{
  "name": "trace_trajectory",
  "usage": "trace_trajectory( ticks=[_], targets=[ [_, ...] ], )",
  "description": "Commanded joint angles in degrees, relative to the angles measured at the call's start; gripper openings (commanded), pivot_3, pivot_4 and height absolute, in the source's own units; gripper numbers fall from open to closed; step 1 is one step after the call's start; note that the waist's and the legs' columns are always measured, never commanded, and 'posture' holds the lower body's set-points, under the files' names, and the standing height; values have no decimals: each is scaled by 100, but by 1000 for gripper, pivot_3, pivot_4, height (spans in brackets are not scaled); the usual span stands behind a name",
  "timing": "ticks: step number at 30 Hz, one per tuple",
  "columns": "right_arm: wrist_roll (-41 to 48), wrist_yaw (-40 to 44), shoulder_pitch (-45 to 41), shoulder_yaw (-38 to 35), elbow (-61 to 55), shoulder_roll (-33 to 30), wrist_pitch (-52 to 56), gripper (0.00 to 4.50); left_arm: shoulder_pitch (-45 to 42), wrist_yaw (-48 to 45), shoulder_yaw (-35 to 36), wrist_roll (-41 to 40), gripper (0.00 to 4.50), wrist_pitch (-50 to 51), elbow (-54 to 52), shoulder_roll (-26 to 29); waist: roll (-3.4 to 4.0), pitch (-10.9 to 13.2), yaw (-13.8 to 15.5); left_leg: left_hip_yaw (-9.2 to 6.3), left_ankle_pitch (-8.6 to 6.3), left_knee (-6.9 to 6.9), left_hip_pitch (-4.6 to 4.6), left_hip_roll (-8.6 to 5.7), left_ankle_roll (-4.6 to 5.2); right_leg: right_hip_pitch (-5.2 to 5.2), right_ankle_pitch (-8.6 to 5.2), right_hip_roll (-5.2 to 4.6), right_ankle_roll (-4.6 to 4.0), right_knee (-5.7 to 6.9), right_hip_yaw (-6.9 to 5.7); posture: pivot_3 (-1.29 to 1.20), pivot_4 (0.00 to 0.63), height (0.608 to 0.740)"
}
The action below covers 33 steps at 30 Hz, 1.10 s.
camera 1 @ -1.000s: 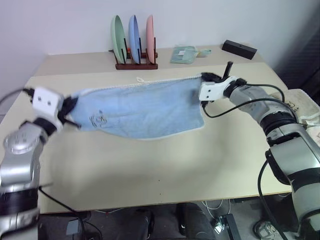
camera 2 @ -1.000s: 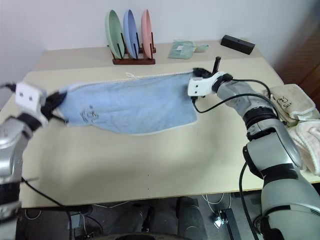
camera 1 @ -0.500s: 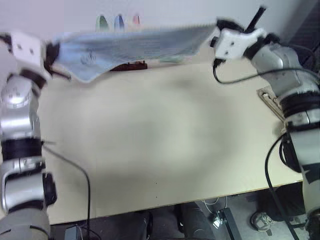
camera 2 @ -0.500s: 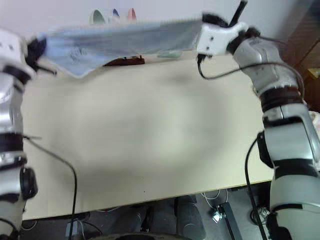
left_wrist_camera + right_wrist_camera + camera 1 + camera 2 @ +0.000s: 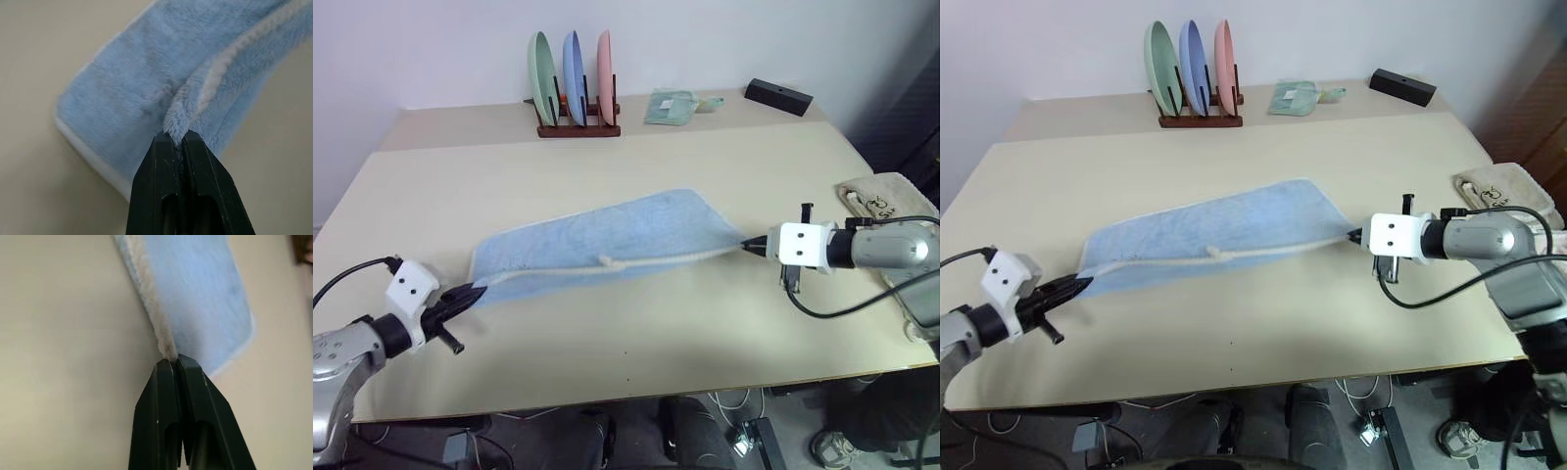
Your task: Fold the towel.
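The light blue towel point(image 5: 607, 233) lies partly on the middle of the table, its near edge held up off it. Its whitish edge trim, with a small loop point(image 5: 605, 260), is stretched taut along the near side between my two grippers. My left gripper point(image 5: 478, 291) is shut on the towel's near left corner, and in the left wrist view the cloth point(image 5: 146, 83) bunches into the left gripper's tips point(image 5: 178, 137). My right gripper point(image 5: 749, 246) is shut on the near right corner. The right wrist view shows the trim point(image 5: 151, 308) running into the right gripper's closed tips point(image 5: 172, 361).
On the beige table point(image 5: 607, 352), a wooden rack with three upright plates point(image 5: 573, 69) stands at the far edge. Beside it are a pale green folded cloth point(image 5: 671, 106) and a black box point(image 5: 780, 96). Beige towels point(image 5: 886, 196) lie at the right edge.
Both grippers swung the towel up high, then came down and back toward the near side. The towel went from hanging in the air to lying partly on the table, still gripped at both corners.
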Motion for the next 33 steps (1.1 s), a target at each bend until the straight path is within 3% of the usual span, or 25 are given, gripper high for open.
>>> trace_trajectory(
  ticks=[1,4,10,22,28,33],
  targets=[
    [455,328,303,-490,-636,-244,578,25,124,2,341,-116,0,236,-233,95,0,0,37,1,0,0,3,0,1,3,0,0,0,-3,0,0,150,740],
    [416,312,312,-639,-765,-234,691,25,173,-6,429,-227,0,396,-328,72,0,0,42,3,0,2,0,0,0,3,1,-1,0,-6,0,0,150,740],
    [-274,55,-722,-196,64,289,46,25,-230,170,310,-169,0,354,-191,0,-1,0,37,7,13,1,-2,3,-27,-2,2,-1,0,-9,-3,0,150,740],
    [-1936,-890,-3403,991,4251,2231,-2214,25,-1647,563,-334,353,0,38,1070,-102,-3,-1,-4,9,18,-4,-18,2,-34,-23,7,1,0,-15,-2,0,150,740],
    [-2516,-1523,-4194,1299,5972,2816,-3003,25,-1817,817,-460,738,0,-318,1653,-173,-2,-1,-66,8,18,-8,-21,1,-33,-28,7,2,0,-18,-2,0,150,740],
    [-2769,-1869,-4502,1410,6740,3103,-3322,25,-1868,932,-484,862,0,-404,1936,-277,-2,-1,-117,5,18,-8,-21,1,-34,-28,7,2,0,-14,-4,0,150,740]
  ],
)
